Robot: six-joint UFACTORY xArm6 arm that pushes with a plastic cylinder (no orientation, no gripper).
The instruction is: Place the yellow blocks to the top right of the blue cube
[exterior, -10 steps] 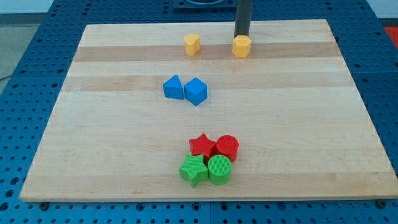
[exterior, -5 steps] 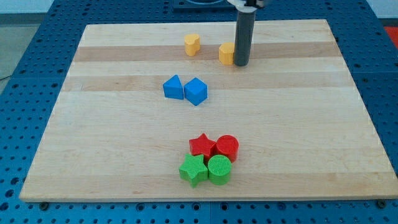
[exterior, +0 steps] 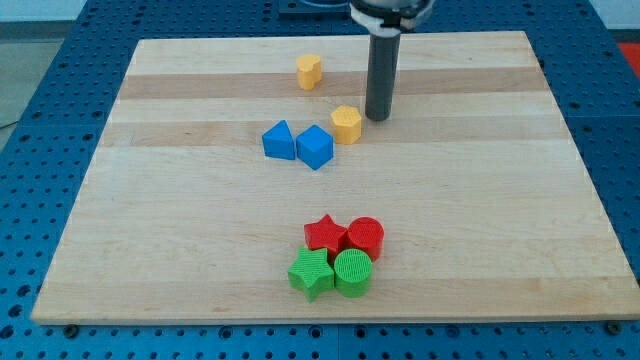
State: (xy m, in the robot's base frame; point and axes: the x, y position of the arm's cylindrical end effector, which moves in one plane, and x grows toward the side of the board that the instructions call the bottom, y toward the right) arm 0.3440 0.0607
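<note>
A blue cube (exterior: 315, 146) lies a little above the board's middle, with a blue triangular block (exterior: 279, 140) touching its left side. A yellow hexagonal block (exterior: 347, 124) sits against the cube's top right corner. A second yellow block (exterior: 309, 71), heart-like in shape, lies near the view's top, well above the blue pair. My tip (exterior: 377, 117) rests on the board just right of the yellow hexagonal block, close to it or touching it.
A red star (exterior: 325, 234) and red cylinder (exterior: 366, 238) sit above a green star (exterior: 311, 273) and green cylinder (exterior: 353, 273) in a tight cluster near the view's bottom. The wooden board (exterior: 500, 200) lies on a blue perforated table.
My tip has moved down and left, pushing the yellow hexagonal block from near the board's top edge down to the blue cube's top right corner. The other blocks have not moved.
</note>
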